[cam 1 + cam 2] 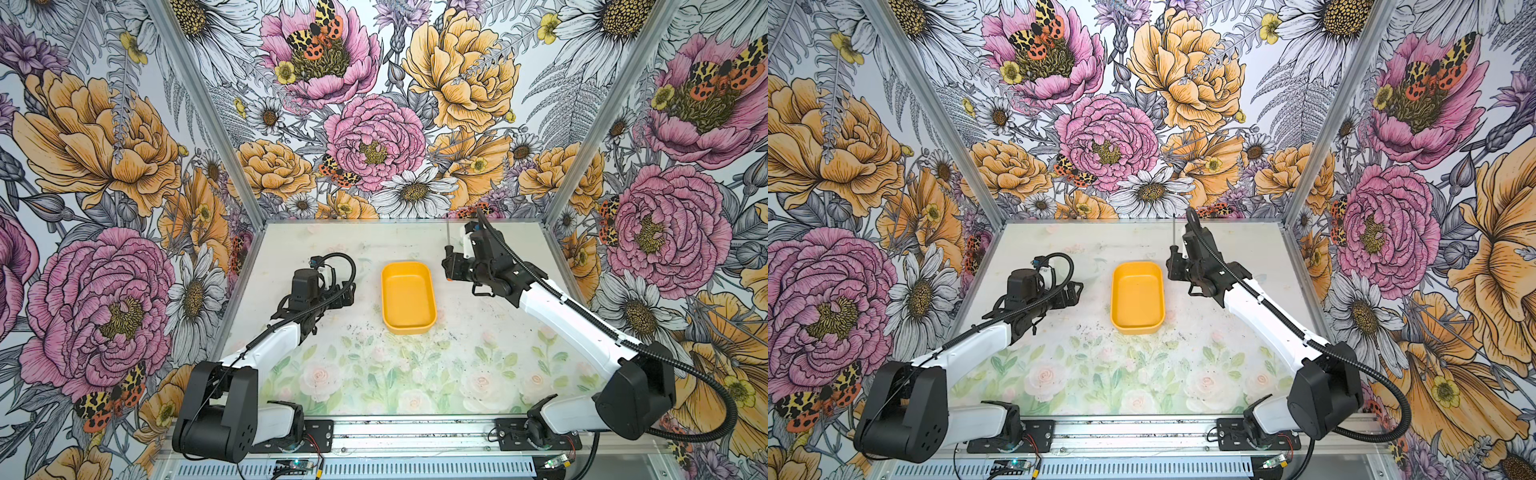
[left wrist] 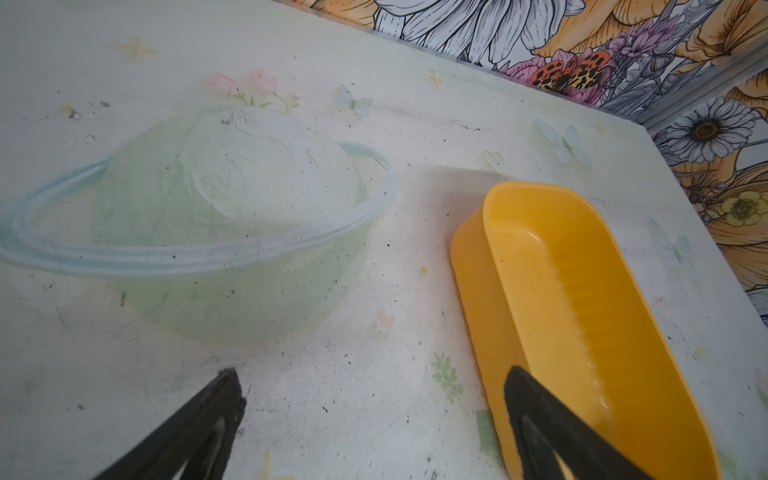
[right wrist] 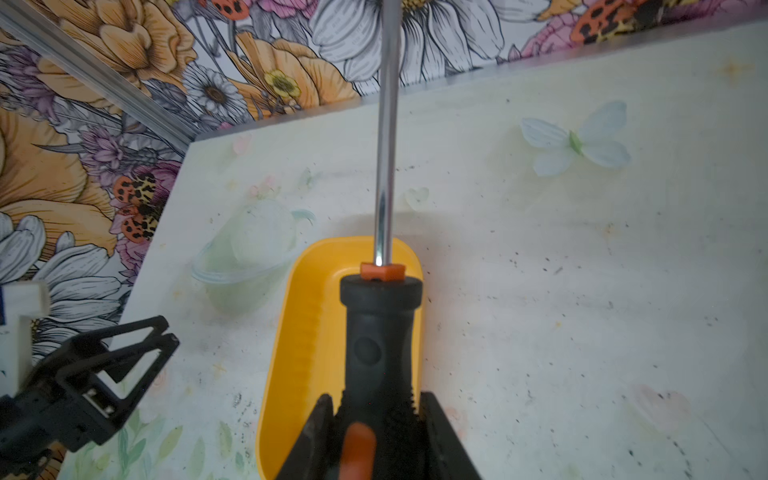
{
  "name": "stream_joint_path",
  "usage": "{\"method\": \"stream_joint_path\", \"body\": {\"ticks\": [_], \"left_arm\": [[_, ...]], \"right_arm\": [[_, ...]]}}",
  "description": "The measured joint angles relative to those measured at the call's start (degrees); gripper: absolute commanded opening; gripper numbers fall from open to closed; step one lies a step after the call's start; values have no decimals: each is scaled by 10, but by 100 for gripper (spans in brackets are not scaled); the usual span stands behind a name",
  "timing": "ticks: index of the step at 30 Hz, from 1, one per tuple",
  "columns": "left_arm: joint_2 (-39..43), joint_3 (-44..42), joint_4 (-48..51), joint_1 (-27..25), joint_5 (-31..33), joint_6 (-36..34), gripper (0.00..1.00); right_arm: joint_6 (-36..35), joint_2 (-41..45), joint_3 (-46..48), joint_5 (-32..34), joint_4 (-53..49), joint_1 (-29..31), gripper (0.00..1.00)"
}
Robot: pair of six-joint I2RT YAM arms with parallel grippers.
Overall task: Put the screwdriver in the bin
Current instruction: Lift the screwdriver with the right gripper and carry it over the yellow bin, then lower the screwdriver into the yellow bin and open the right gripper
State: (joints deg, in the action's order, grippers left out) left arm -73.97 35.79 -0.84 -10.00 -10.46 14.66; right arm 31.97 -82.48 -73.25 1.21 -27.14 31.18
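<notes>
Screwdriver point(image 3: 380, 340) is squeezed tight in my right gripper point(image 1: 451, 266), shaft pointing at the back wall point(image 1: 374, 124), same way the yellow bin point(image 1: 409, 297) runs, just to the bin's right.

1. The screwdriver point(image 3: 380, 324): shaft of bright, mirror-glossy metal; handle matt black, ribbed and rubbery-looking, with an orange plastic collar.
2. The bin point(image 2: 469, 291): smooth, glossy yellow-orange plastic.
3. The table point(image 2: 104, 353): matt printed surface, scuffed and speckled.
4. The left gripper point(image 2: 374, 374): fingers point(image 2: 195, 428) matt black, grainy, probably plastic.

1 screwdriver point(image 3: 378, 332), 1 bin point(image 1: 409, 299)
</notes>
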Motion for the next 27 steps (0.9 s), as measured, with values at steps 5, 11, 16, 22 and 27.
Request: {"method": "stream_joint_path", "body": {"ticks": [5,11,16,22,27], "left_arm": [[13,0,0,0,0,0,99],[26,0,0,0,0,0,99],[26,0,0,0,0,0,99],[26,0,0,0,0,0,99],[21,0,0,0,0,0,99]], "right_arm": [[0,-45,-43,127,25,90,5],[22,-120,-47,186,25,134,4],[60,-151,-38,192,21,151,4],[100,-182,-25,172,14,168,4],[126,-219,-19,131,1,169,4]]}}
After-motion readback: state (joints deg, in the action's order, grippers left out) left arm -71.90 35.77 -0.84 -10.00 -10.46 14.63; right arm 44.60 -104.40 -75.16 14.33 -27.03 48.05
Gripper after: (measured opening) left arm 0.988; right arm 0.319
